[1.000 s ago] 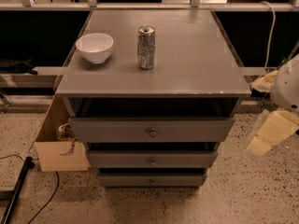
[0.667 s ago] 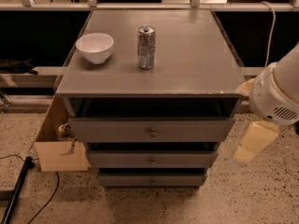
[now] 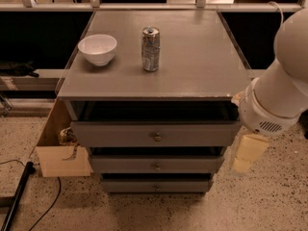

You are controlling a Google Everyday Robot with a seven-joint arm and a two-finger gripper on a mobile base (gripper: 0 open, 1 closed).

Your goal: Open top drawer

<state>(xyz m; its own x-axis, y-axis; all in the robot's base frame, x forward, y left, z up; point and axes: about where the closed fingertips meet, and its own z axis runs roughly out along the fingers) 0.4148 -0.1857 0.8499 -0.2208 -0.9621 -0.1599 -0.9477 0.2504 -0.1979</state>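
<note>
The top drawer (image 3: 115, 134) is the widest grey front, right under the cabinet top, with a small brass knob (image 3: 157, 137) at its centre. A dark gap shows above its front. My arm's big white segment (image 3: 274, 105) comes in from the right and covers the cabinet's right front corner. My gripper (image 3: 248, 154), a cream-coloured piece, hangs below it beside the drawers' right end, at about the height of the middle drawer. It is to the right of the knob and apart from it.
A white bowl (image 3: 97, 48) and a silver can (image 3: 150, 48) stand on the grey cabinet top (image 3: 197, 57). Two narrower drawers (image 3: 125, 164) sit below. A cardboard box (image 3: 60, 155) stands at the cabinet's left. A black cable (image 3: 17, 198) lies on the speckled floor.
My arm has moved left, in toward the cabinet's right front corner, and the gripper has come lower and closer to the drawers. The drawers, bowl and can have not moved.
</note>
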